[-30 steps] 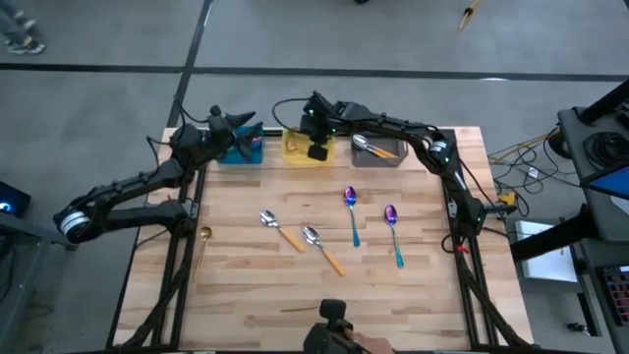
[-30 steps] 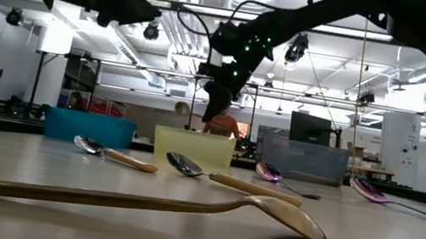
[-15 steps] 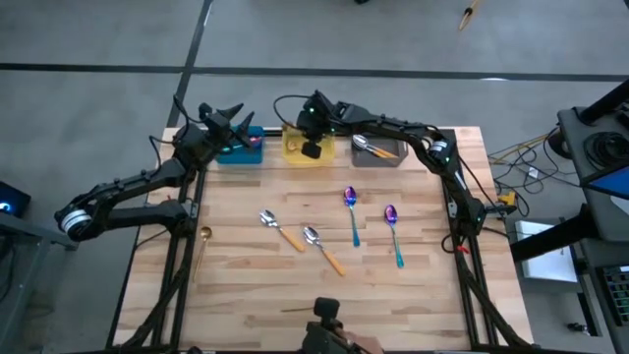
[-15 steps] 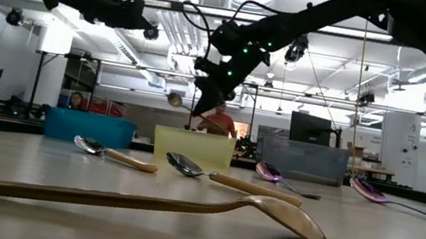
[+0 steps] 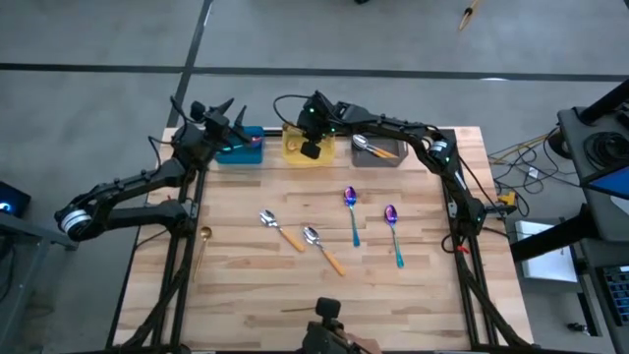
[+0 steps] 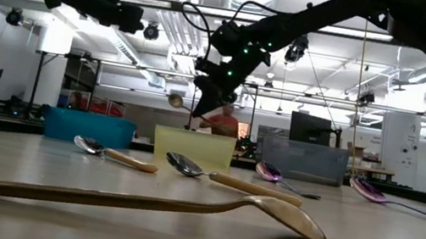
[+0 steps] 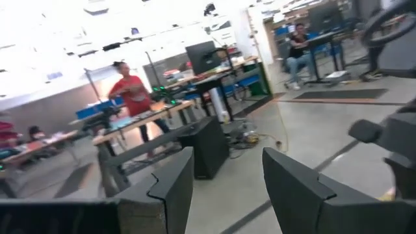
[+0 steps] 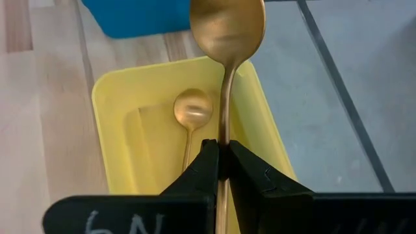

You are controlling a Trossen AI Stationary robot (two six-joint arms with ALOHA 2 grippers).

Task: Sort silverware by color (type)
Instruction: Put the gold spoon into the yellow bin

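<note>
My right gripper (image 5: 312,148) hangs over the yellow bin (image 8: 107,97) at the table's far edge, shut on a gold spoon (image 8: 227,29). Another gold spoon (image 8: 192,108) lies inside that bin. A third gold spoon (image 5: 200,248) lies flat at the table's left edge. Two silver spoons with orange handles (image 5: 280,229) (image 5: 323,248) and two purple-blue spoons (image 5: 352,210) (image 5: 393,232) lie flat mid-table. My left gripper (image 5: 223,111) stands open in the air by the blue bin (image 5: 240,147), pointing out past the far edge with nothing between its fingers (image 7: 172,182). My right gripper pinches the gold spoon's handle (image 8: 225,144) between its two fingers, about midway along. The fingers slant down toward the table's left, and the spoon runs across them. Its bowl (image 6: 173,99) sticks out to the left of the fingertips, lifted clear above the yellow bin.
A gray bin (image 5: 379,150) with an orange-handled spoon stands right of the yellow bin; the blue bin stands left of it. People and desks show in the room beyond the far edge. The near half of the table top (image 5: 256,295) is mostly bare wood.
My left gripper has rolled and swung from pointing toward the yellow bin to pointing out past the far edge, staying open. My right gripper has tipped a little over the yellow bin, and the held spoon's bowl has swung out toward the table's left.
</note>
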